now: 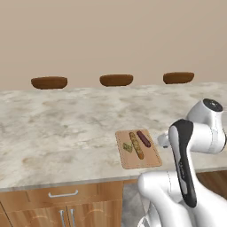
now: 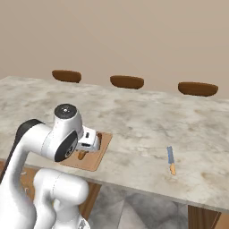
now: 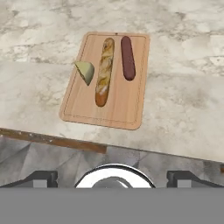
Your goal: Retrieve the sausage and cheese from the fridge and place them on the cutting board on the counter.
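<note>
Claw (image 3: 112, 177) hangs wide open and empty. Ahead of it, cheese (image 3: 85, 72) and sausage (image 3: 127, 57) lie on the board (image 3: 118, 114) beside a baguette (image 3: 104, 72). Probably just back away cleanly, no bumping the board.

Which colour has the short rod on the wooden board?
Dark reddish-brown sausage, clearest in the hand view.

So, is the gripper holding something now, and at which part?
Nothing is held. The gripper is open, its fingers wide apart above the counter edge, and the cheese and sausage lie on the cutting board.
</note>
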### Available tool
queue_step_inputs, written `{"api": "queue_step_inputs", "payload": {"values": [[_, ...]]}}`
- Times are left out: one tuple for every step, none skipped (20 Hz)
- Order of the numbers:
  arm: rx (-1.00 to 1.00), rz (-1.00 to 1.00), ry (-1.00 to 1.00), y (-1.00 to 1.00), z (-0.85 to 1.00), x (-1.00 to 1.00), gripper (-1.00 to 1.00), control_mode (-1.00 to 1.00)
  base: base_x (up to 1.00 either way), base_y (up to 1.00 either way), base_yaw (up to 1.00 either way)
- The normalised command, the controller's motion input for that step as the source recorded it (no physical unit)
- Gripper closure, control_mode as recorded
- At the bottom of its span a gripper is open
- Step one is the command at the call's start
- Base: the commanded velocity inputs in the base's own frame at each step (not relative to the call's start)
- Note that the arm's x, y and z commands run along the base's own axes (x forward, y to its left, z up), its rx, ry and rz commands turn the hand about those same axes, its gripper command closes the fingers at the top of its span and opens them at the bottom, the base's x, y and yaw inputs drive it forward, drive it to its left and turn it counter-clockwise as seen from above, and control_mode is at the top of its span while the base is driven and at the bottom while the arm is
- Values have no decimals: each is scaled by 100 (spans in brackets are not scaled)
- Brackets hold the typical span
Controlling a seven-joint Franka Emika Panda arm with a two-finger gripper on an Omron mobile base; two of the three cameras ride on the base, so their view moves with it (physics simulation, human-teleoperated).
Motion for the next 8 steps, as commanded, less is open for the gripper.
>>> {"api": "queue_step_inputs", "payload": {"values": [[-1,-1,-15,24,82,-91,-100,-100,0,0,0],[0,-3,-6,19,96,-86,-100,-100,0,0,0],[0,-3,0,11,99,-79,-100,-100,0,0,0],[0,-3,0,7,100,-77,-100,-100,0,0,0],[0,-1,0,0,100,-74,-100,-100,0,0,0],[0,0,0,0,93,-96,-100,-100,0,0,0],[-2,-2,-7,16,46,-100,-100,-100,0,0,0],[-5,-7,-17,34,0,-100,-100,-100,0,0,0]]}}
